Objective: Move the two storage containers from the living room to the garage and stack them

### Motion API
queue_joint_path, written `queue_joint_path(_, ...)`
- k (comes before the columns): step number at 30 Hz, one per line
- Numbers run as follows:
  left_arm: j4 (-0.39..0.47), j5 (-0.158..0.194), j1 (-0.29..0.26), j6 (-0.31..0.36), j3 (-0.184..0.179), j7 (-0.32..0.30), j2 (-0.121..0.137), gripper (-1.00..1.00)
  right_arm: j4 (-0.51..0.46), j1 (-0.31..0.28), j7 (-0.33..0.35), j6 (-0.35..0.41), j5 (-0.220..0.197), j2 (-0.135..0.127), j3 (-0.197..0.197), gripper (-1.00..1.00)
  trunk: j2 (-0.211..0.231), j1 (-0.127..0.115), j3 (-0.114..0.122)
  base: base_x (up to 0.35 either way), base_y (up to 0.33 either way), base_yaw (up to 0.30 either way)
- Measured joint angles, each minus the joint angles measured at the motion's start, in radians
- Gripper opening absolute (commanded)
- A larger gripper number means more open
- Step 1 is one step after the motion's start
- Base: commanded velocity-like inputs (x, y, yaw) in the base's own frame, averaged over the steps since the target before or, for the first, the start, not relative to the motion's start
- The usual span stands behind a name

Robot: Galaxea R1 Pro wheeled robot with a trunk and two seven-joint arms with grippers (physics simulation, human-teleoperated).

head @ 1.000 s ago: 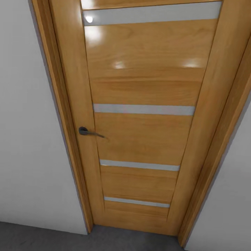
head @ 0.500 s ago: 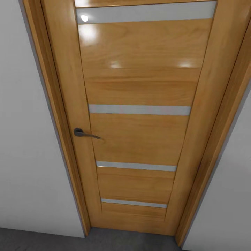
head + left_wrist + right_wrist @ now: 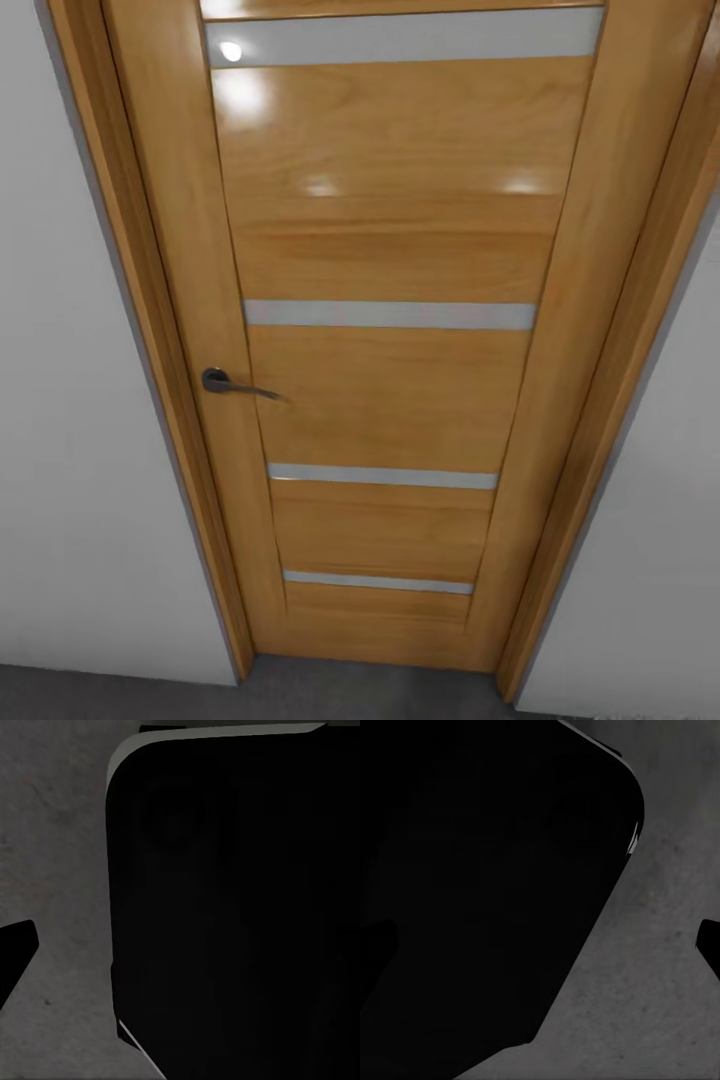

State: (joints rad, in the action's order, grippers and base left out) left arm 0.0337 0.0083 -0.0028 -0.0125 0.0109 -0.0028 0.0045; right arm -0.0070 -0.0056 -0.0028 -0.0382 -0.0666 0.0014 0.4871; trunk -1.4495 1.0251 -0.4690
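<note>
— Since a second ago our whole head picture has slid a little: the door [image 3: 390,330] and its handle [image 3: 232,384] now sit further toward our left, which is our camera turning, not the door moving.

— Agreed. We face a closed wooden door with four pale horizontal strips, set in a wooden frame [image 3: 600,420], with plain white wall [image 3: 80,450] on either side. Along the foot of it we see a strip of dark grey mottled floor [image 3: 120,695].

— And the arms? In our left wrist picture a large black rounded body [image 3: 232,907] lies over that same grey floor [image 3: 60,870], and one dark fingertip [image 3: 15,952] of the left tool pokes in at the edge.

— Our right wrist picture is much alike: a black rounded body [image 3: 487,892], grey concrete [image 3: 660,967] beyond it, and a sliver of a dark fingertip [image 3: 709,945] at the border.

— Released, clenched or grasping?

— We cannot tell for either tool. As for the bins, we cannot say where they are.
</note>
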Motion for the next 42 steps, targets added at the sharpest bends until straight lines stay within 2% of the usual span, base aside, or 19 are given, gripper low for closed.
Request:
queue_joint_path(10, 0.0, 0.0, 0.0, 0.0, 0.0, 0.0, 0.0, 1.0, 0.0, 0.0, 0.0, 0.0, -0.001, 0.0, 0.0, 1.0, 0.0, 0.0, 0.0, 0.0, 0.0, -0.138)
queue_joint_path(22, 0.0, -0.001, 0.0, 0.0, 0.0, 0.0, 0.0, 1.0, 0.0, 0.0, 0.0, 0.0, -0.003, 0.0, 0.0, 1.0, 0.0, 0.0, 0.0, 0.003, 0.0, -0.009)
queue_joint_path(30, 0.0, -0.001, 0.0, 0.0, 0.0, 0.0, -0.001, 1.0, 0.0, 0.0, 0.0, 0.0, -0.003, 0.0, 0.0, 1.0, 0.0, 0.0, 0.0, 0.183, -0.039, 0.0)
queue_joint_path(42, 0.0, -0.001, 0.0, 0.0, 0.0, 0.0, 0.0, 1.0, 0.0, 0.0, 0.0, 0.0, -0.003, 0.0, 0.0, 1.0, 0.0, 0.0, 0.0, 0.017, -0.004, 0.0)
